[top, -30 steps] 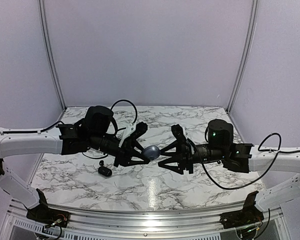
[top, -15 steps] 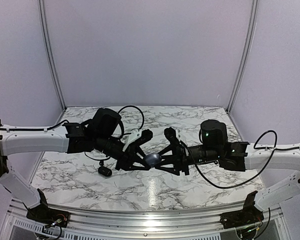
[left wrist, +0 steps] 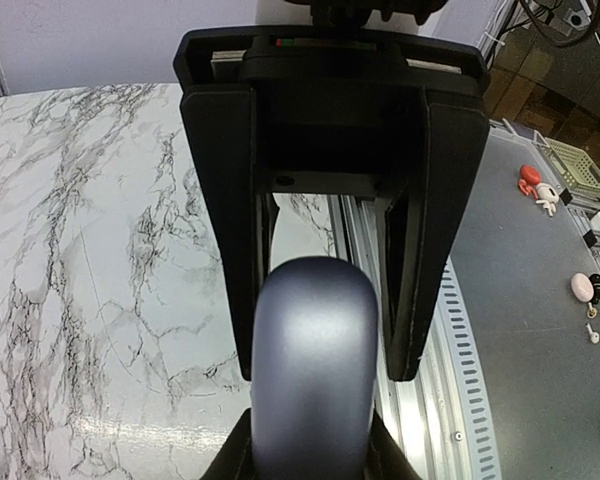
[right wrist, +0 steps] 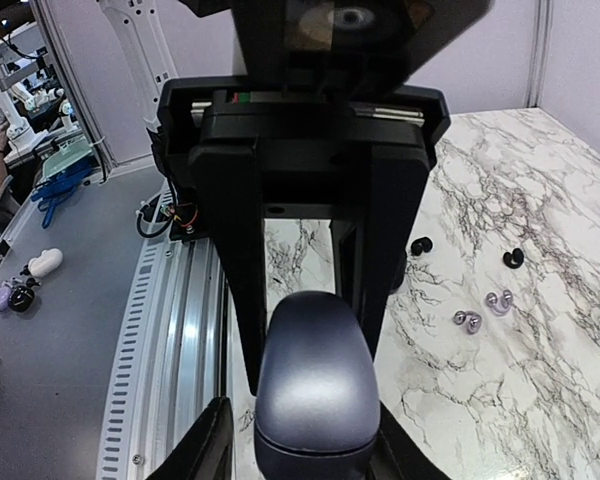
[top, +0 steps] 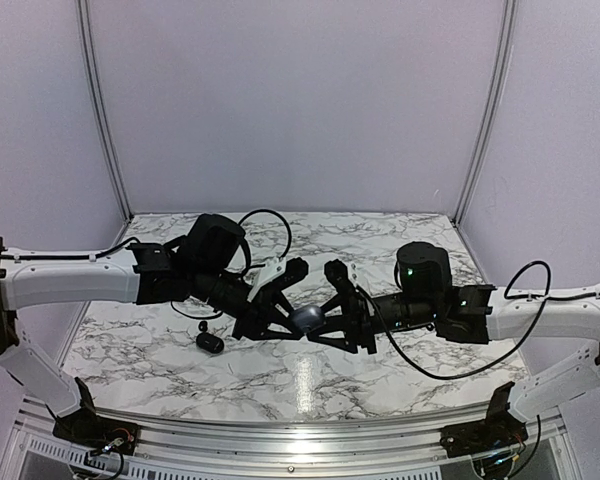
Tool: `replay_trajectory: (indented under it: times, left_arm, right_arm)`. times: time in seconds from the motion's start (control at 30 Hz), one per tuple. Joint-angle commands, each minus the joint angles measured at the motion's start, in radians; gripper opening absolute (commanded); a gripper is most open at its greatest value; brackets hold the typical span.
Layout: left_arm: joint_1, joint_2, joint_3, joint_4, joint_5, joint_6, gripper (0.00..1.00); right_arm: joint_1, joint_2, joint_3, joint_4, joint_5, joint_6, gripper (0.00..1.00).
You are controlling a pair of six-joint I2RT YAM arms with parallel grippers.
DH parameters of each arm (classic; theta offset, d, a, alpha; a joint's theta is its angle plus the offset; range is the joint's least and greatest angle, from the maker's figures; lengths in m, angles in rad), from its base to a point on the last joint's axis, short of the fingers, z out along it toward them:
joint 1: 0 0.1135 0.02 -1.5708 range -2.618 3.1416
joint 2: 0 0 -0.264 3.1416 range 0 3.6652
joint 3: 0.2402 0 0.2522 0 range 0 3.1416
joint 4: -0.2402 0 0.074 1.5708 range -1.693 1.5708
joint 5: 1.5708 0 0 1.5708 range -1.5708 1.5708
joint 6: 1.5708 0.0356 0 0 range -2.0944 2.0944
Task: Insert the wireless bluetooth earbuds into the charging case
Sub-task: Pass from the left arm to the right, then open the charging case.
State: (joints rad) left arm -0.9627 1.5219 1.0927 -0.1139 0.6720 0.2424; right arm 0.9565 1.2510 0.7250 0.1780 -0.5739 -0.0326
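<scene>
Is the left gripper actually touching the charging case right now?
Touching. In the left wrist view the left gripper clamps the charging case, its fingers pressed against both sides.

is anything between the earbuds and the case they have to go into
Yes. The blue-grey case looks shut, so its own lid blocks the way. The left claw holds it in the air, and the right claw flanks it. The earbuds lie loose on the marble table.

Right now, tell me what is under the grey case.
From above, the marble table shows all around it, with a black case lying off to the left. The spot straight beneath cannot be seen: the raised grey case covers it.
</scene>
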Motion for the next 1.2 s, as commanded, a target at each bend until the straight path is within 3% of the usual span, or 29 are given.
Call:
replay_trajectory:
  times: [0.0,0.27,0.3,0.43,0.6,0.7,0.87,1.17]
  left_arm:
    - [-0.01,0.011,0.033,-0.023,0.01,0.013,0.03]
    - [-0.013,0.017,0.036,-0.023,-0.008,0.017,0.04]
    - [-0.013,0.015,0.035,-0.023,-0.013,0.017,0.11]
    - [-0.013,-0.008,0.019,-0.016,-0.053,0.023,0.52]
    - [-0.011,-0.1,-0.068,0.074,-0.153,0.002,0.71]
    - [-0.01,-0.175,-0.141,0.184,-0.212,-0.026,0.98]
    - [-0.01,-0.271,-0.268,0.412,-0.288,-0.125,0.99]
    - [-0.013,-0.175,-0.231,0.437,-0.173,-0.168,0.99]
  right_arm:
    - [0.009,0.006,0.04,0.004,0.002,-0.006,0.4]
    - [0.01,0.004,0.035,0.01,0.001,-0.004,0.23]
    - [0.01,0.002,0.034,0.012,-0.001,-0.004,0.2]
    - [0.009,-0.01,0.02,0.025,0.008,-0.001,0.14]
    - [0.004,-0.044,-0.02,0.062,0.008,0.0,0.1]
    - [0.001,-0.059,-0.035,0.074,0.022,-0.012,0.07]
    - [-0.001,-0.067,-0.043,0.066,0.041,-0.032,0.05]
    - [-0.001,-0.056,-0.04,0.066,0.029,-0.046,0.03]
